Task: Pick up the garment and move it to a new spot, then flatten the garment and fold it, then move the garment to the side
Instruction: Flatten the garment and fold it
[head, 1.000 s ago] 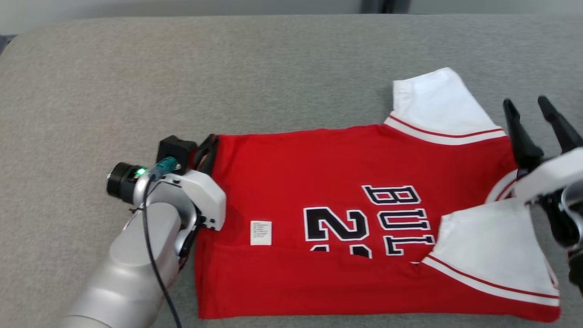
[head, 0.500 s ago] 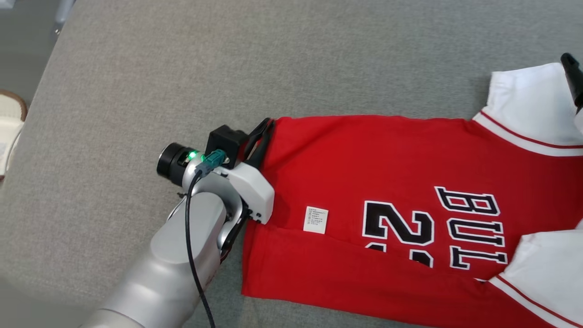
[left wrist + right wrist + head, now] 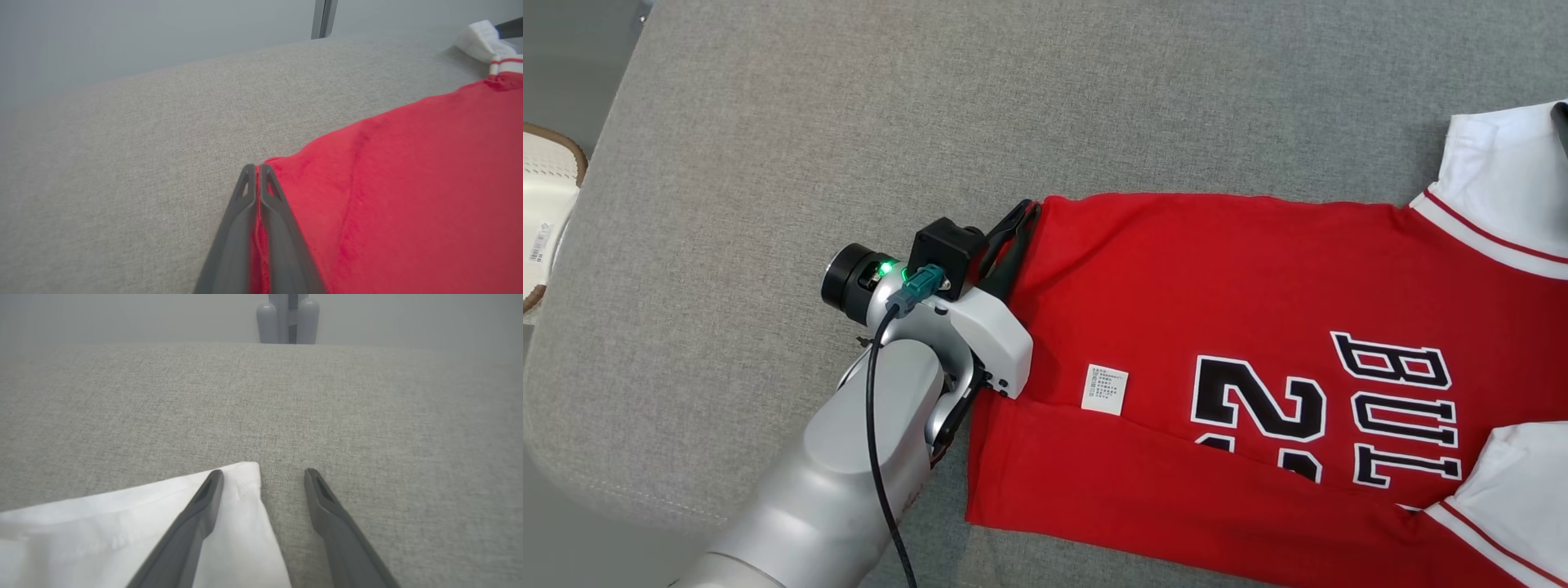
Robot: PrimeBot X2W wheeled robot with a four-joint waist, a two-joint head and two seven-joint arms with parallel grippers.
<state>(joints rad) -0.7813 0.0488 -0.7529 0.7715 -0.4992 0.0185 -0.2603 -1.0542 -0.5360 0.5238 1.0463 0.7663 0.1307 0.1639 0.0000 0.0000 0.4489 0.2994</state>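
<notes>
1. Since a second ago the head view has swung toward the surface's (image 3: pixel 849 122) left edge, so the whole picture has slid rightward. That is the camera moving, not the cloth. The left gripper's (image 3: pixel 1023 216) hold looks unchanged.
2. Off the surface's left edge sits a pale round thing (image 3: pixel 543 188) with a brown rim. We cannot tell what it is.
3. The left gripper has its jaws pressed together on the far hem corner of the garment (image 3: pixel 1217 278). In the left wrist view a thin line of red cloth shows between them.
4. The garment lies flat on the surface, hem toward the left edge. Its near long side is already turned over onto the body just below the white label (image 3: pixel 1105 389).
5. At the far right, the right gripper (image 3: pixel 263 473) stands with jaws wide and holds nothing. One jaw is over the corner of the far white sleeve (image 3: pixel 122 522) and the other is over bare surface. We cannot tell whether either touches.
6. We judge the step to be folding the far long side over.
   - The right gripper should close low on the sleeve corner, taking every layer.
   - Both arms should then lift together.
   - Keep the far edge taut between them.
   - Lay it down parallel to the near fold.
</notes>
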